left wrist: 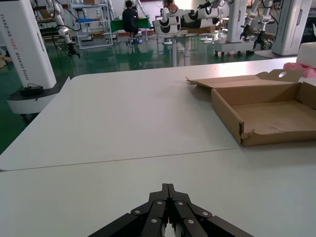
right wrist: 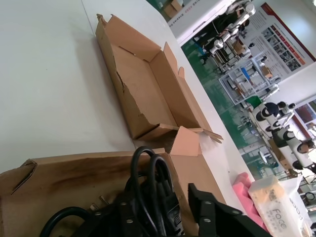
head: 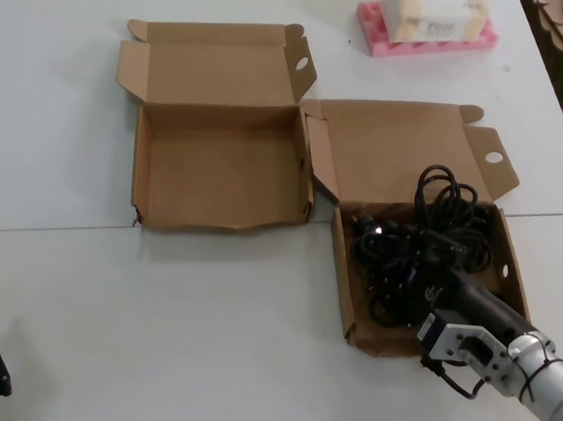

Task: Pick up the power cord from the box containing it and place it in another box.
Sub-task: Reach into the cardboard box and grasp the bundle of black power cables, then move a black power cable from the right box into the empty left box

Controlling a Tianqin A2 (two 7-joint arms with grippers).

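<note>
Transfer not yet made. The tangled black power cord [head: 417,248] lies in the straight-walled brown cardboard box [head: 341,291]. The right gripper [right wrist: 168,210] straddles its strands, apparently not clamped. The wavy-fronted cardboard box [head: 218,227] holds nothing; the left gripper [left wrist: 168,217] sits closed, parked.

Readable text, 2 items only. White robot column [left wrist: 24,39], upper left of left wrist view: vertical "TIANQIN A2S". White pack [right wrist: 276,210], lower right of right wrist view: "Face". Wall poster [right wrist: 289,34], upper right, same view: print illegible.
</note>
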